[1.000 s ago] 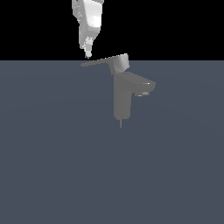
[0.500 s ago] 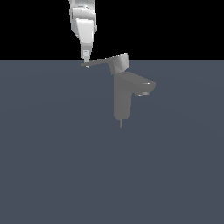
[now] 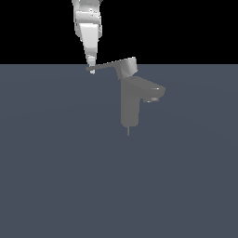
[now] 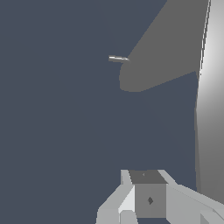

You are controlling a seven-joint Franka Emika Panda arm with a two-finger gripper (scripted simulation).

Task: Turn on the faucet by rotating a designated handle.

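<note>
My white gripper (image 3: 92, 69) touches the tip of the grey faucet (image 3: 131, 100) handle (image 3: 114, 66); jaw opening unclear; no writing visible

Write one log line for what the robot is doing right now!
phase: at lever | gripper: at thin tip of handle, jaw state unclear | faucet: upright, spout toward exterior view's right

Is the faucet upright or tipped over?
Upright: the faucet column stands vertical, spout jutting toward the exterior view's right, handle reaching sideways from its top toward the gripper.
</note>
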